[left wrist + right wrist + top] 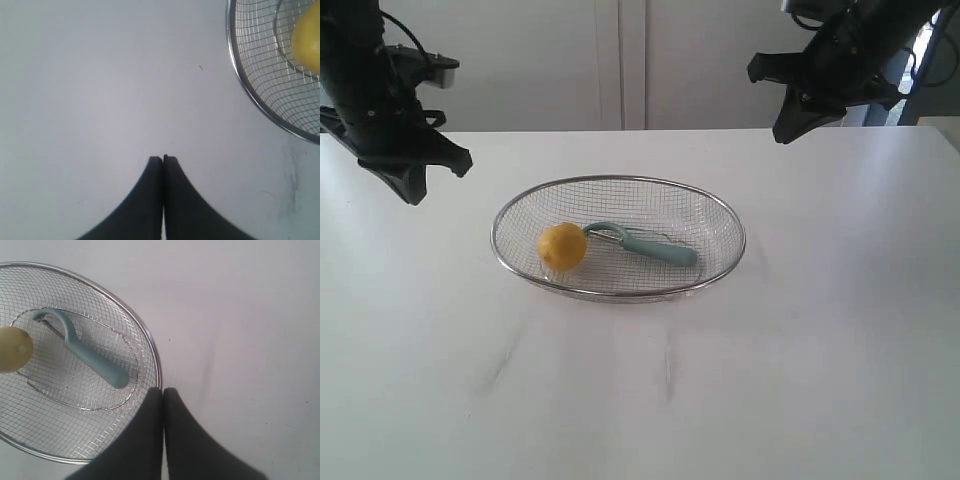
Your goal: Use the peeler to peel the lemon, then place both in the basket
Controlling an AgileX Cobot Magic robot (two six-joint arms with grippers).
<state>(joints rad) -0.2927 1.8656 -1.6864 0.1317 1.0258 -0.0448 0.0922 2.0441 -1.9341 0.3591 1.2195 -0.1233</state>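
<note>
table [820, 380]: white, plain, carried everything listed. basket [618, 178]: silver wire mesh, oval, shallow, thick rim, stood near the middle of the table. left gripper [163, 159]: black, hung in the air over bare table, well apart from the basket's left side; fingers pressed together, nothing between them. right gripper [163, 390]: black, raised over the table behind the basket's right end; fingers likewise pressed together, holding nothing. peeler [655, 247]: pale teal handle, metal looped head, lay flat on the mesh floor inside the basket, head toward the lemon and touching it or just beside it; which, could not be told. lemon [562, 246]: small, yellow, sat inside the basket at its left end; whether its skin was peeled could not be told. condition note: both items were in the basket, so the placing looked done. hazards, as judged: if the lemon had yet to be peeled, a reach into the basket could catch fingertips on the mesh or rim and drag the light basket; a nudge to the peeler head could set the round lemon rolling; the flat handle on wire gave little room for a grip and could slip.
</note>
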